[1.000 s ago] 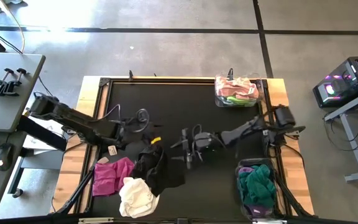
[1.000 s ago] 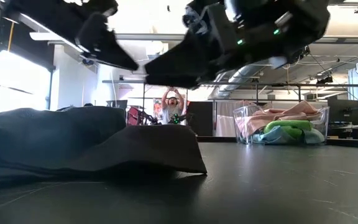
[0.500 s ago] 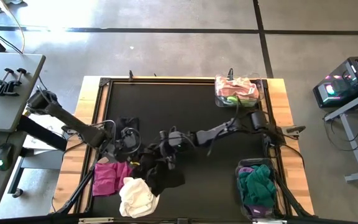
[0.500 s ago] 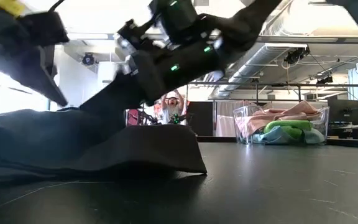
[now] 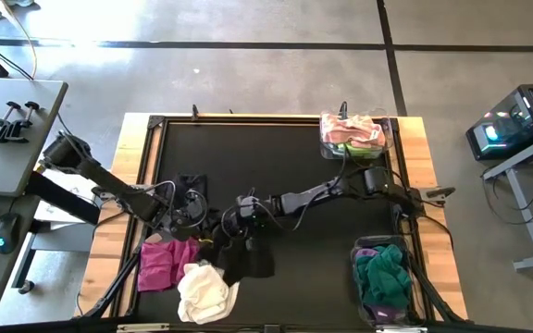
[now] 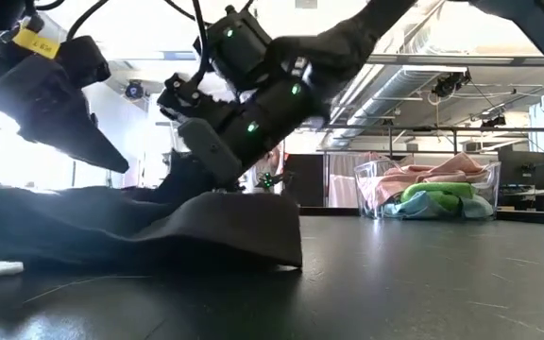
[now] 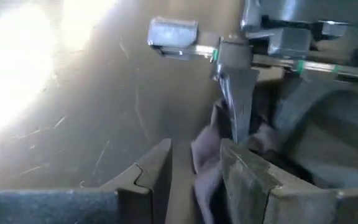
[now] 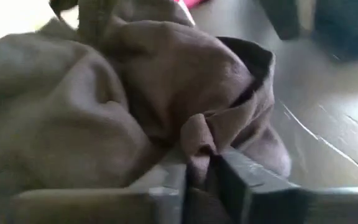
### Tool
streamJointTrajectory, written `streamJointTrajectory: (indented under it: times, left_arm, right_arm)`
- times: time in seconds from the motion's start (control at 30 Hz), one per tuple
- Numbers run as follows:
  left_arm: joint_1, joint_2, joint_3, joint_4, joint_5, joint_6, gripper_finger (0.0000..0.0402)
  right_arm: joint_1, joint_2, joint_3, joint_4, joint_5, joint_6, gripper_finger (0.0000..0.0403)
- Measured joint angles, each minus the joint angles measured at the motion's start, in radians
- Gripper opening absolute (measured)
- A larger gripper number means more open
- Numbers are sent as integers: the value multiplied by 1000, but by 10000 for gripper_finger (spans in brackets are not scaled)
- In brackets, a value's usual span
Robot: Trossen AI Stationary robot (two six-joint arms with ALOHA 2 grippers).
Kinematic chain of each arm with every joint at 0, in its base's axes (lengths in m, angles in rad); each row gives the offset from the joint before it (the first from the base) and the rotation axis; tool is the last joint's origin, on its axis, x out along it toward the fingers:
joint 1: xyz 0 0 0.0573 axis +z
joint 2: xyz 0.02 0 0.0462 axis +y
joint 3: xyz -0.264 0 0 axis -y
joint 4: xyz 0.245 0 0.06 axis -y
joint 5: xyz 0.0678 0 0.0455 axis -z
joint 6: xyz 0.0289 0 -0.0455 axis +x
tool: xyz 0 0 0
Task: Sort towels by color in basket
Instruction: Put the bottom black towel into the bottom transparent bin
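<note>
Overhead, table-level, 2 close wrist cameras

A black towel (image 5: 239,254), a magenta towel (image 5: 160,264) and a cream towel (image 5: 204,291) lie on the black table (image 5: 276,162).

Both arms converge on black towel (image 5: 241,256) at worktop (image 5: 276,157) front-left: right gripper (image 5: 232,227) reaches in from the right, left gripper (image 5: 192,215) just beside it. Magenta towel (image 5: 163,262) and cream towel (image 5: 205,291) touch the black one. Far-right basket (image 5: 352,135) holds pink/green cloths, near-right basket (image 5: 381,279) teal
</note>
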Motion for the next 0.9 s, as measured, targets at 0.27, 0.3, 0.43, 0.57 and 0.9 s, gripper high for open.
streamJointTrajectory:
  times: [0.27, 0.3, 0.43, 0.57, 0.9]
  left_arm:
    - [10, -53, -1, -70, -94, 8, 124]
    - [11, -57, 0, -80, -113, 15, 124]
    - [17, -62, 0, -71, -162, 59, 124]
    - [24, -65, 0, -36, -206, 114, 124]
    - [42, -57, -3, 106, -231, 302, 124]
  right_arm:
    - [86, -193, -2, -389, 374, 57, 40]
    - [101, -220, -2, -427, 426, 69, 41]
    - [179, -336, -5, -606, 602, 142, 21]
    - [261, -454, -4, -802, 775, 277, 14]
    - [455, -669, -4, -1366, 840, 867, 21]
